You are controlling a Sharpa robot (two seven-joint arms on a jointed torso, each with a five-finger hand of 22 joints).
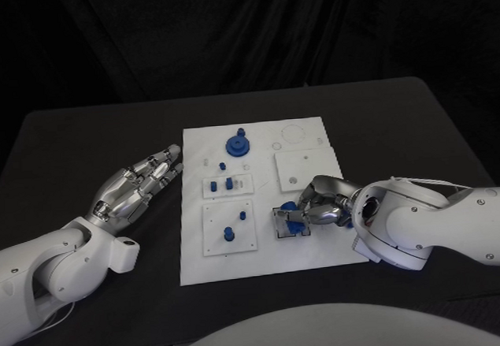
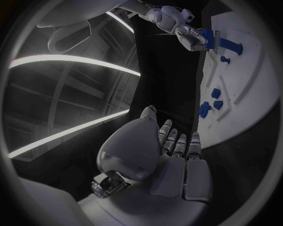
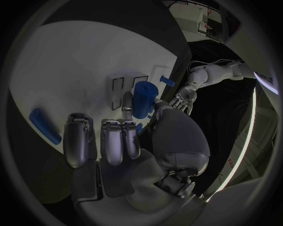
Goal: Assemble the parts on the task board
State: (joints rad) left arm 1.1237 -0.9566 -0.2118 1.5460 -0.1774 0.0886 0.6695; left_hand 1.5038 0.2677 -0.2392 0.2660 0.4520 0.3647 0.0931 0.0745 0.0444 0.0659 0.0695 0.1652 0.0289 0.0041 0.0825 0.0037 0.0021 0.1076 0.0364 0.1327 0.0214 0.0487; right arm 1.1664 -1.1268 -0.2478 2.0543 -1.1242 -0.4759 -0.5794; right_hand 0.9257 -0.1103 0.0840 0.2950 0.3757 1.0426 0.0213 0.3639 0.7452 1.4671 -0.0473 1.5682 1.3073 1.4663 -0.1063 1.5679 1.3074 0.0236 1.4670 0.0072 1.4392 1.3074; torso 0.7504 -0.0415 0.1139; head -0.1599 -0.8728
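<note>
The white task board (image 1: 199,263) lies mid-table. My right hand (image 1: 318,207) hovers over the board's near right part and pinches a blue cylinder (image 3: 143,99) between thumb and a finger, above a slotted white block (image 3: 118,87). In the left wrist view that right hand (image 2: 190,34) also holds the blue part (image 2: 209,36). My left hand (image 1: 137,188) hovers above the table beside the board's left edge, fingers apart and holding nothing. A blue gear (image 1: 238,146) stands at the board's far end. Small blue pieces (image 1: 222,185) and two blue pegs (image 1: 228,235) stand in its left panels.
A loose blue bar (image 3: 44,126) lies on the board near my right hand's fingers. White panels (image 1: 301,168) occupy the board's far right. Black table (image 1: 78,152) stretches bare to both sides of the board.
</note>
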